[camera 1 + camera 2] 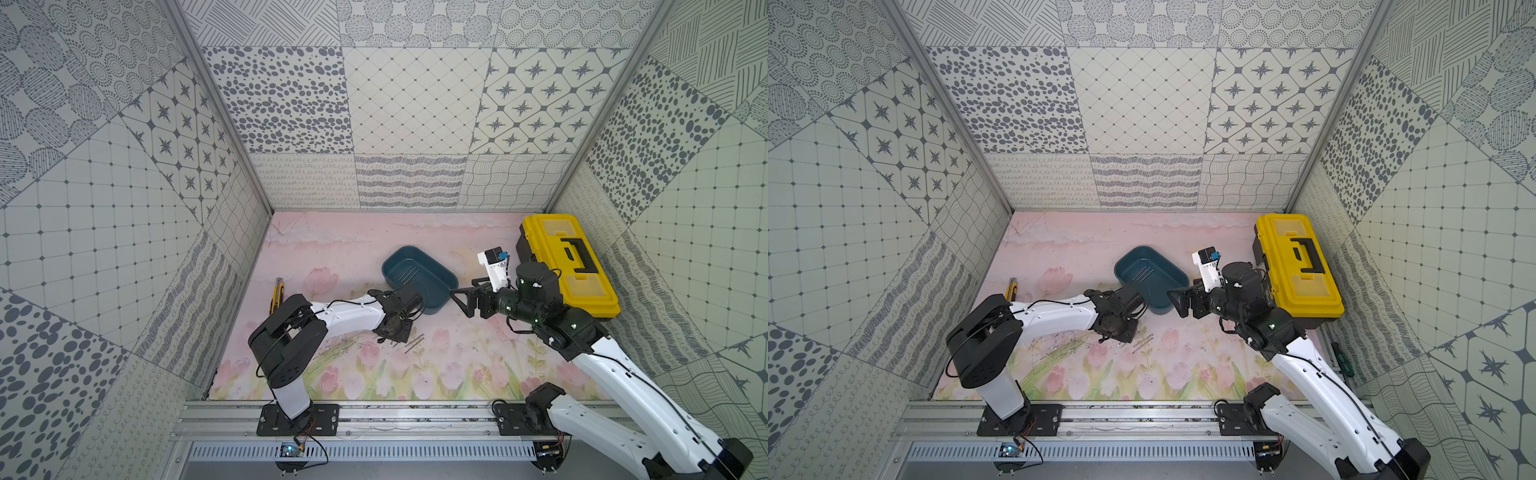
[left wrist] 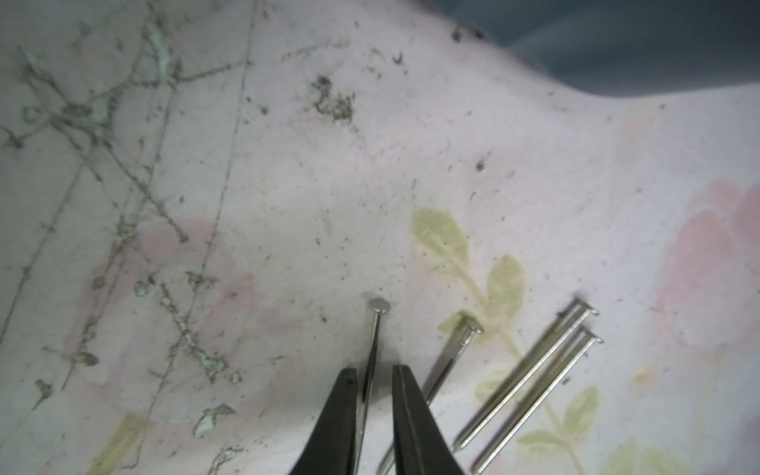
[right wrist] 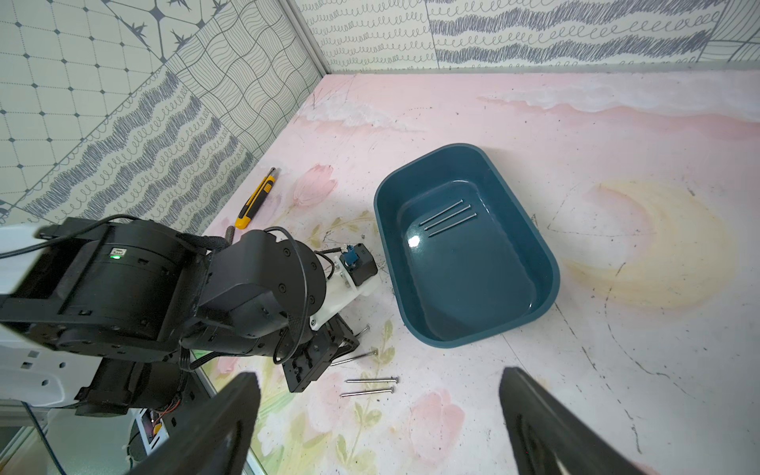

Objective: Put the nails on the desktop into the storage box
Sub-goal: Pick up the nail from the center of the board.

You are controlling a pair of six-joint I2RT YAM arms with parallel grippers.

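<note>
My left gripper [image 2: 374,372] points down at the desktop [image 2: 288,185], its black fingers narrowly open on either side of one grey nail [image 2: 376,329]. The nail's shaft lies against one finger, with a gap to the other. Three more nails [image 2: 534,378] lie loose beside it; two of them show in both top views [image 1: 413,343] [image 1: 1142,343]. The teal storage box [image 1: 436,286] [image 3: 473,279] stands just behind, with three nails [image 3: 448,218] on its floor. My right gripper [image 3: 382,415] hovers wide open and empty to the right of the box [image 1: 463,297].
A yellow toolbox [image 1: 569,266] with a black handle stands at the back right, behind my right arm. A yellow utility knife [image 3: 257,197] lies near the left wall. A green-handled screwdriver [image 1: 1343,361] lies past the desktop's right edge. Patterned walls enclose three sides.
</note>
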